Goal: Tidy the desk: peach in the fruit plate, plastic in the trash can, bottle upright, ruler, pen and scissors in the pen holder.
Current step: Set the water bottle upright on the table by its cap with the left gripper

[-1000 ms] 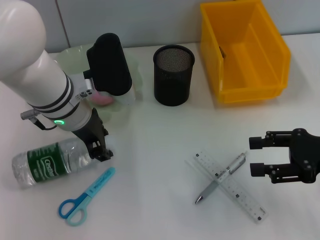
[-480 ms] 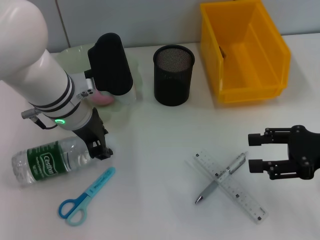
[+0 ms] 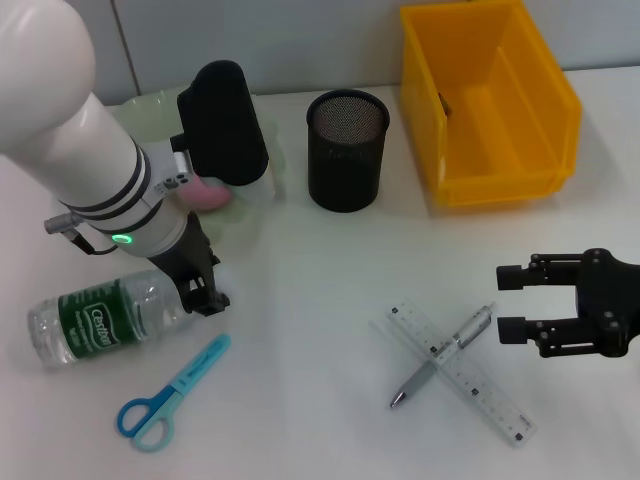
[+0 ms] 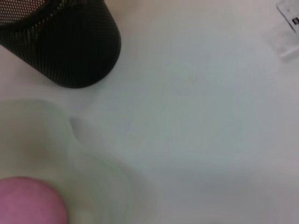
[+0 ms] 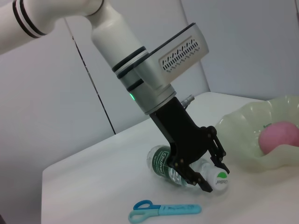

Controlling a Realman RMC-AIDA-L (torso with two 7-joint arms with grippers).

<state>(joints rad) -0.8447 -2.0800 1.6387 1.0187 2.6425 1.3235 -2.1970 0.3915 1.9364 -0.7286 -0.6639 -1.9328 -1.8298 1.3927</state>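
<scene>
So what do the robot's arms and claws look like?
The left arm is a fat white tube with black rings and a small green light. A black and white box with slotted vents rides on its wrist. The left gripper is black with thin linked fingers. The right gripper is black too, with two blocky fingertips.

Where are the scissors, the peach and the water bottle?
scissors (image 3: 170, 392): head view, on the blue blades near the handles.
peach (image 5: 279, 136): right wrist view, on its pink middle, inside the plate.
water bottle (image 3: 98, 323): head view, on its green label.
</scene>
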